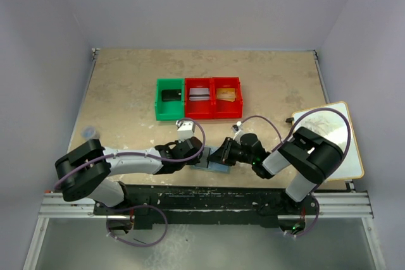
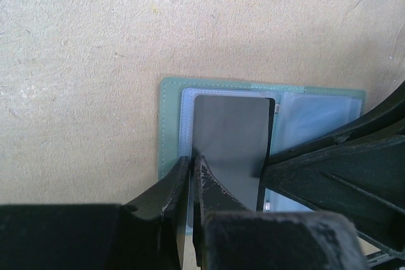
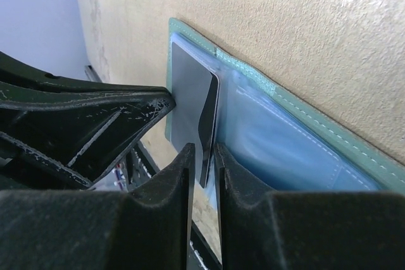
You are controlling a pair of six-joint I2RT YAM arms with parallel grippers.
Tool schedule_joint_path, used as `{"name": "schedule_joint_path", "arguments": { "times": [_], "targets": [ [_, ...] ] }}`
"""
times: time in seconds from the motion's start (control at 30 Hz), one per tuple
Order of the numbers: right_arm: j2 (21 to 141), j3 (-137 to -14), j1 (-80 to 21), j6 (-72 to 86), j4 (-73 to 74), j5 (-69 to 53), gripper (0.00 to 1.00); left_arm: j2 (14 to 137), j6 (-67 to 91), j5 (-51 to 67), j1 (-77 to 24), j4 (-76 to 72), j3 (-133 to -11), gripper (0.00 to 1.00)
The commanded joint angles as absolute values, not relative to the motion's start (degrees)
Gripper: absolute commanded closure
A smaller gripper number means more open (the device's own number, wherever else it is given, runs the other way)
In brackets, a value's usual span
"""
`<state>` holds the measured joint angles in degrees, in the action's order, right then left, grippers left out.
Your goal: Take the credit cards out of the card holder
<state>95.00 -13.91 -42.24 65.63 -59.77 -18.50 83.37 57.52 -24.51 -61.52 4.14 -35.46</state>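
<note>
The light blue card holder [image 1: 217, 167] lies open near the table's front edge, between my two grippers. In the left wrist view a grey credit card [image 2: 231, 137] sits in the holder's [image 2: 168, 124] left panel. The other panel shows only a clear sleeve. My left gripper [image 2: 192, 160] is shut, its tips pressed on the holder beside the card's left edge. My right gripper [image 3: 204, 151] stands slightly open. The card's [image 3: 190, 93] lifted dark edge lies in the narrow gap between the right fingers.
A green bin [image 1: 169, 113] and a two-compartment red bin [image 1: 213, 115] stand behind the holder, each compartment holding a card. A white board [image 1: 345, 156] lies at the right edge. A small pale object [image 1: 88, 132] sits at the far left.
</note>
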Motion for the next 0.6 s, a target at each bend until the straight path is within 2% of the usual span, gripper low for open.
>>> {"name": "schedule_joint_path", "arguments": {
  "times": [0.0, 0.17, 0.4, 0.57],
  "targets": [
    [95.2, -14.8, -42.8, 65.4, -56.7, -16.7, 0.77, 84.8, 57.7, -21.4, -61.8, 6.5, -34.3, 0.98],
    [92.4, -14.5, -42.8, 65.2, -54.5, -13.4, 0.77, 84.7, 57.4, -21.0, -61.8, 6.5, -34.3, 0.98],
    [95.5, -14.2, -42.8, 68.2, -65.2, -17.6, 0.81, 83.7, 57.0, -18.5, -61.9, 5.9, -34.5, 0.98],
    [95.4, -14.9, -42.8, 68.6, -65.9, -17.9, 0.83, 83.2, 56.8, -17.0, -62.6, 4.8, -34.5, 0.98]
  ]
}}
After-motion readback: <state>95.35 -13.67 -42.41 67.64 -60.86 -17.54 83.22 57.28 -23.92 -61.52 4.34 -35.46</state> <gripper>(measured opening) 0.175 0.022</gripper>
